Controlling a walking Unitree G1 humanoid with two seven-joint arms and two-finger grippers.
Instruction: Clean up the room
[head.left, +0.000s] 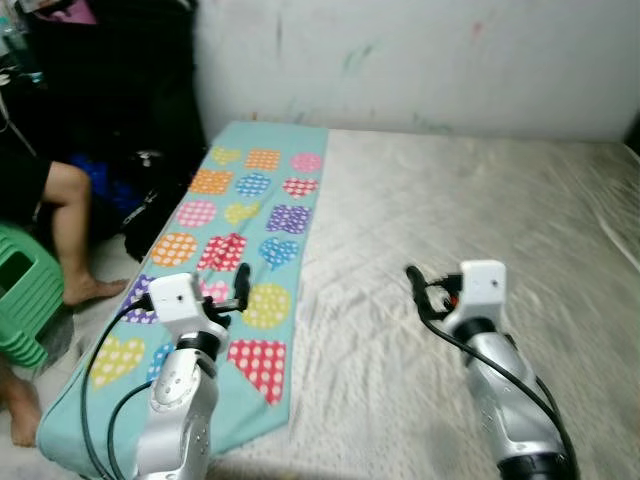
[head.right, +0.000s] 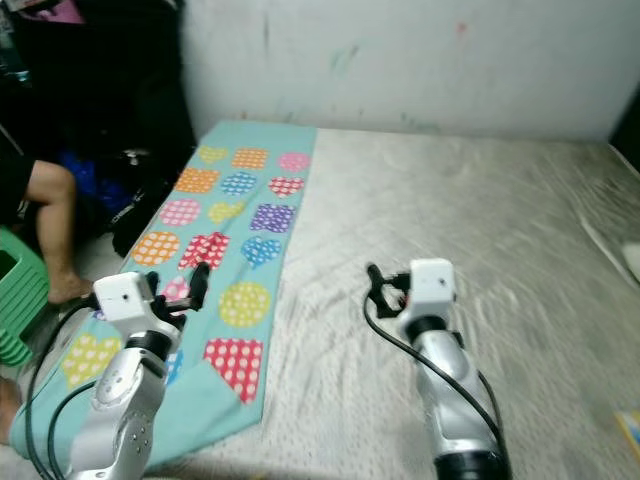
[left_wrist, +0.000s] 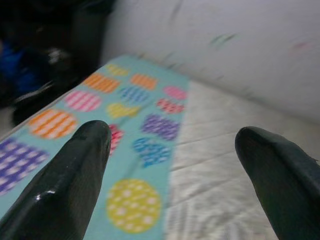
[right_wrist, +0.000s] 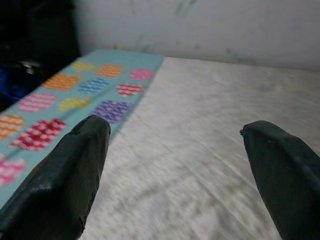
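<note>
A teal cloth (head.left: 245, 225) printed with coloured dotted hearts lies flat along the left side of a pale grey mattress (head.left: 470, 200). My left gripper (left_wrist: 177, 165) hovers open over the cloth's near end, nothing between its fingers (left_wrist: 75, 175). Over the bare mattress, right of the cloth, my right gripper (right_wrist: 180, 165) also stands open and holds nothing. In the eye views the left gripper (head.left: 240, 285) and the right gripper (head.left: 415, 285) are raised side by side in front of me.
A person's bare leg (head.left: 75, 235) and foot rest on the floor at the left, beside a green stool (head.left: 25, 290). Dark bags (head.left: 140, 190) are piled to the left of the mattress.
</note>
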